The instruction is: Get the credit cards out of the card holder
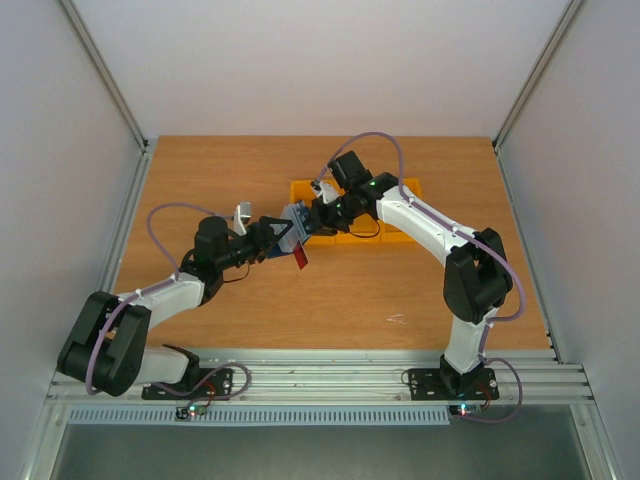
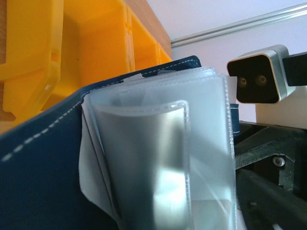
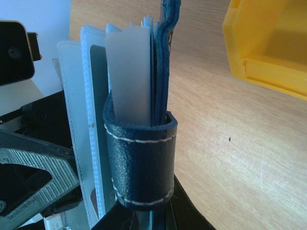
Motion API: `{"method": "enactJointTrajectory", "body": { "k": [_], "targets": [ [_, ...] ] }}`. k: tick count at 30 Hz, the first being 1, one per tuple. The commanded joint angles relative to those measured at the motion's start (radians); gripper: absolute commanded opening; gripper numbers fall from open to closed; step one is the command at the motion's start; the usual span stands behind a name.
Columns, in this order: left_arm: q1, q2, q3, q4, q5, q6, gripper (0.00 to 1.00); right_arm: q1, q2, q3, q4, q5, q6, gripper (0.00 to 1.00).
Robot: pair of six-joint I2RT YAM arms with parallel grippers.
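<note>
Top view, left to right. The left gripper (image 1: 272,235) reaches in from the lower left of the frame and meets the card holder (image 1: 297,219). Its fingers are too small here and out of sight in its own wrist view, so whether it clamps the holder cannot be told. The holder sits at centre frame between the 2 arms, apparently lifted off the table (image 1: 200,180).

Directly below it shows 1 red card (image 1: 301,257), outside the holder. Whether it lies flat on the wood or hangs from the holder is not clear.

The right gripper (image 1: 318,214) comes in from the upper right. In its wrist view the holder rises from between its dark fingers at the bottom edge, so it appears closed on the holder. Orange bins (image 1: 400,188) stand just behind.

Progress, as judged: 1 of 3 cards is out. No black or blue card can be made out anywhere, so 2 may remain to be found or drawn.

Appearance: a dark navy cover (image 2: 43,167) with pale stitching, folded open. The clear sleeves (image 2: 158,158) fan out and look glossy and empty from the left wrist. A navy snap tab (image 3: 141,160) loops across the lower edge in the right wrist view.
</note>
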Motion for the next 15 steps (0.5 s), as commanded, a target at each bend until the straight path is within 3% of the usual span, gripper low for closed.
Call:
{"method": "enactJointTrajectory", "body": {
  "k": [1, 3, 5, 10, 15],
  "targets": [
    [0.0, -0.023, 0.025, 0.037, -0.005, 0.003, 0.77, 0.01, 0.001, 0.017, 0.015, -0.024, -0.011, 0.01],
    [-0.001, -0.024, 0.025, 0.036, -0.006, 0.001, 0.7, 0.01, -0.001, 0.017, 0.016, -0.022, -0.012, 0.01],
    [0.0, -0.024, 0.025, 0.028, -0.012, 0.001, 0.69, 0.011, 0.0, 0.017, 0.016, -0.024, -0.012, 0.01],
    [0.0, -0.026, 0.029, 0.049, 0.003, 0.0, 0.95, 0.01, 0.0, 0.019, -0.003, 0.0, -0.016, 0.01],
    [-0.001, -0.025, 0.04, 0.048, 0.014, 0.006, 0.95, 0.018, 0.009, 0.035, -0.016, 0.023, -0.017, 0.01]
  ]
}}
